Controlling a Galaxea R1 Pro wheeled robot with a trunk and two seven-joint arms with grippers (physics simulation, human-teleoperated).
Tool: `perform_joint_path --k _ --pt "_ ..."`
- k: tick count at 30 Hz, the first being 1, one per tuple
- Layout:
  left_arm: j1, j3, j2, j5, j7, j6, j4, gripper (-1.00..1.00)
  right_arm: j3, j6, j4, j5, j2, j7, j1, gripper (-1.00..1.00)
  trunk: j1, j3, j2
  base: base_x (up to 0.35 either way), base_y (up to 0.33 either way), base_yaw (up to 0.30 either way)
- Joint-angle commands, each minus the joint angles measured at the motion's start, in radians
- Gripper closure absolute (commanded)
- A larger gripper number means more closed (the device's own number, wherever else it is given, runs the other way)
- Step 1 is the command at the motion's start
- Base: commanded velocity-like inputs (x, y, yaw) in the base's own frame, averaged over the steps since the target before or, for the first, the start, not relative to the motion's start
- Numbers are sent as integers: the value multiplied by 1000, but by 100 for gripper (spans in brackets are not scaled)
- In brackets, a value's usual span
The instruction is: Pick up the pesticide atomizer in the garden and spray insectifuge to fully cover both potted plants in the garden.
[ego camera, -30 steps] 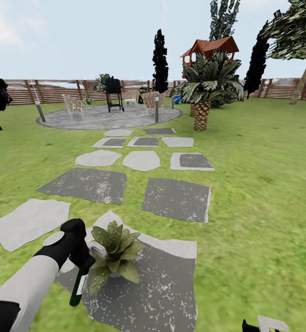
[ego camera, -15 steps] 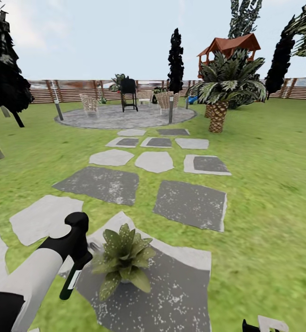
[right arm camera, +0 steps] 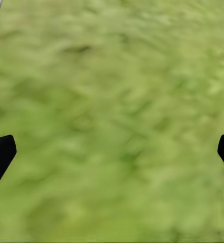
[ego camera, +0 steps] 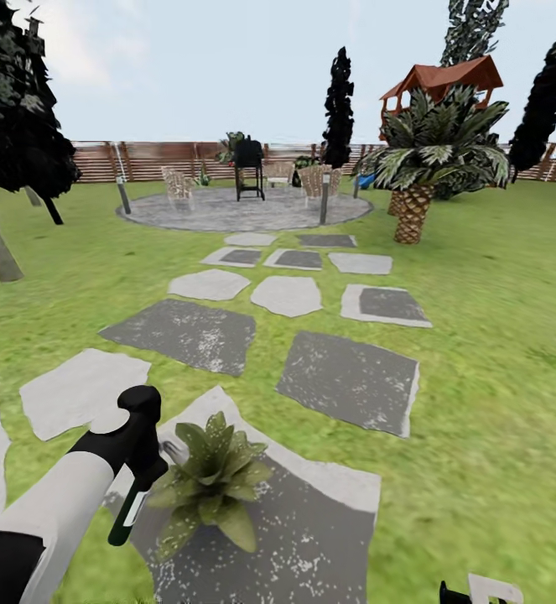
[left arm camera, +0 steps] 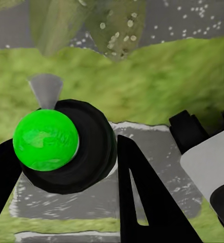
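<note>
Green lawn runs under grey and white stepping stones to a round patio and slatted fence; a palm stands at the right. One potted plant sits on the nearest stone. Beside it the left gripper is clamped on the atomizer. The right gripper hangs spread over grass. The view has swung left since earlier; arm and plant keep their relation.
</note>
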Motion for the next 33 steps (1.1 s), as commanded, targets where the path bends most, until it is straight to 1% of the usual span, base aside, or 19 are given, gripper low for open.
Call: perform_joint_path --k 1,4,11,16,20,23,28,33 --pt "-1 -4 0 -8 -10 11 -1 100 -7 -5 2 11 -1 -3 -1 -100 0 -1 0 57 -324 208" --pt "-1 -4 0 -7 -10 11 -1 100 -7 -5 2 10 -1 -3 -1 -100 0 -1 0 103 -302 82" --pt "-1 -3 0 -3 -10 11 -1 100 -7 -5 2 10 -1 -3 -1 -100 0 -1 0 17 -75 15" --pt "-1 -3 0 -2 -10 11 -1 100 -7 -5 2 9 -1 -3 -1 -100 0 -1 0 0 -246 218" --pt "0 -3 1 -7 -10 11 -1 100 -8 -5 2 9 -1 -3 -1 -100 0 -1 0 -5 -270 66" --pt "0 -4 1 -9 -10 11 -1 100 -8 -5 2 9 -1 -3 -1 -100 0 -1 0 -120 -255 6" --pt "0 -4 3 -10 -10 11 -1 100 -8 -5 2 9 -1 -3 -1 -100 0 -1 0 -244 -200 0" --pt "2 -3 7 -11 -10 11 -1 100 -7 -5 2 10 -1 -3 -1 -100 0 -1 0 -77 -53 32"
